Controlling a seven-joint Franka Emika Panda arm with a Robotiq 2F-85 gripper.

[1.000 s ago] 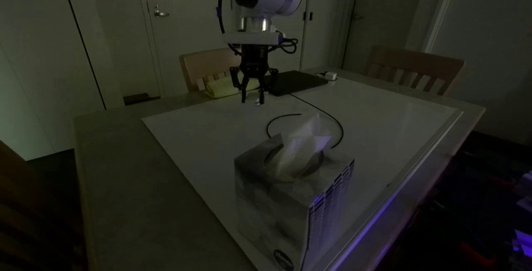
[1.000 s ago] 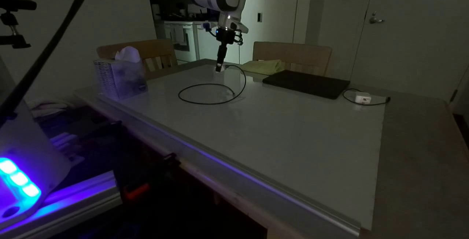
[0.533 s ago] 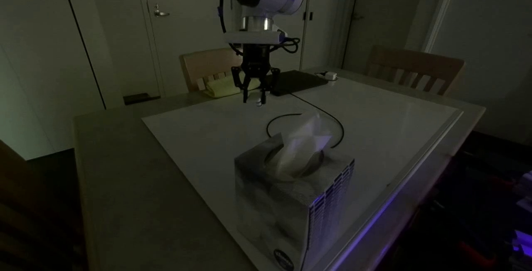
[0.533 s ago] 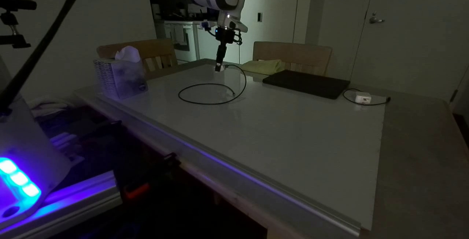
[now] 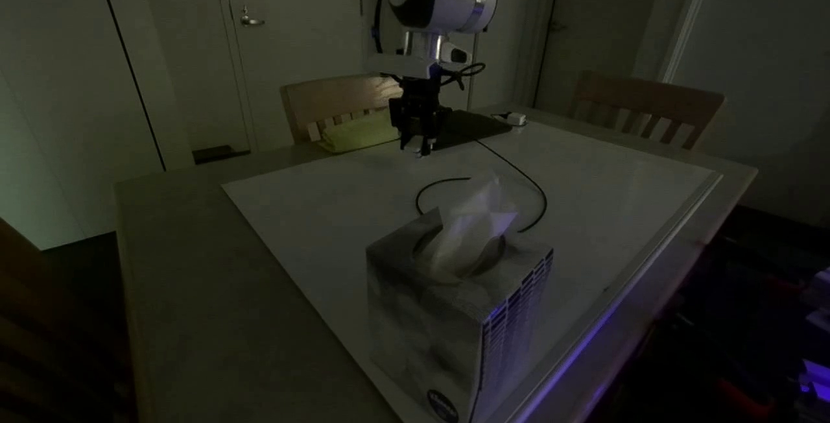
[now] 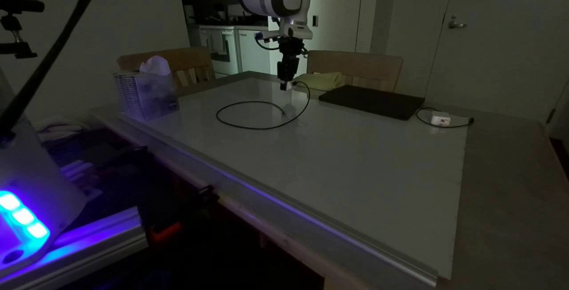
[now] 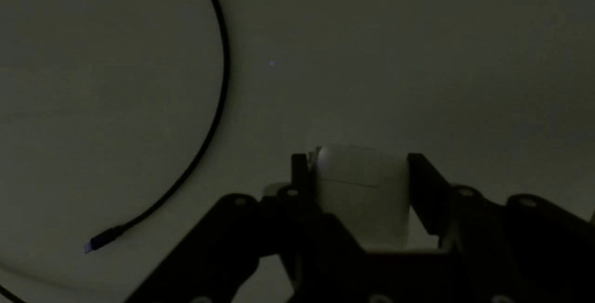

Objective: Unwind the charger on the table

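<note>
- Left in an exterior view, one charger cable [image 6: 263, 129] lay loosely looped on the table [image 6: 355, 183]; I judged it partly unwound.
- Beyond, slightly right, my single gripper [image 7: 357, 168], spread only as wide as the white plug [image 7: 365, 210], clasped it; next I needed to draw it away.
- I counted one tissue box [image 6: 146, 94], one cloth [image 6: 318, 81], one black pad [image 6: 371, 102], a second plug [image 6: 440, 119].

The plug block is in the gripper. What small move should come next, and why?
Probably draw the white plug block gently away from the loose connector end: the gripper grips the block, while the black cable curves in an open loop on the table, so that should straighten it.
</note>
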